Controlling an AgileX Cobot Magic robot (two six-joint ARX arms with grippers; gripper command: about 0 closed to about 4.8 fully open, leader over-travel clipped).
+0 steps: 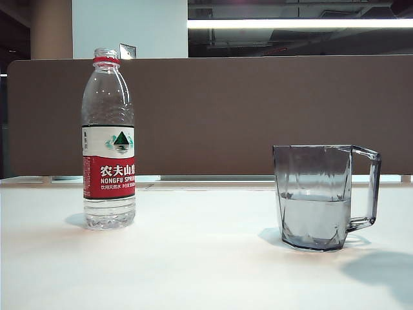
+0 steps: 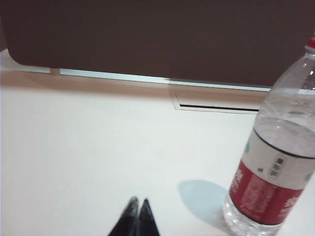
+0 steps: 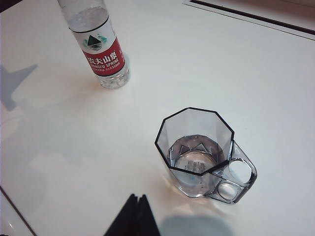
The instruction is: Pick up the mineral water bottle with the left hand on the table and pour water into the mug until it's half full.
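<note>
Nongfu Spring water bottle (image 1: 108, 139) upright on white desk (image 1: 193, 258), uncapped, well apart from smoky faceted mug (image 1: 317, 197), approx half full w/ water. Left gripper (image 2: 138, 201) closed, empty, near bottle. Right gripper (image 3: 138, 196) closed, empty, above desk near mug

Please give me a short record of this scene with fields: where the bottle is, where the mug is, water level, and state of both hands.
bottle: mineral water bottle stands upright on the table, on the left in the exterior view, uncapped, not held
mug: mug stands upright on the right, apart from the bottle, handle facing away from it
water level: about half of the mug
left hand: left hand shut, empty, above the table beside the bottle
right hand: right hand shut, empty, above the table near the mug
</note>
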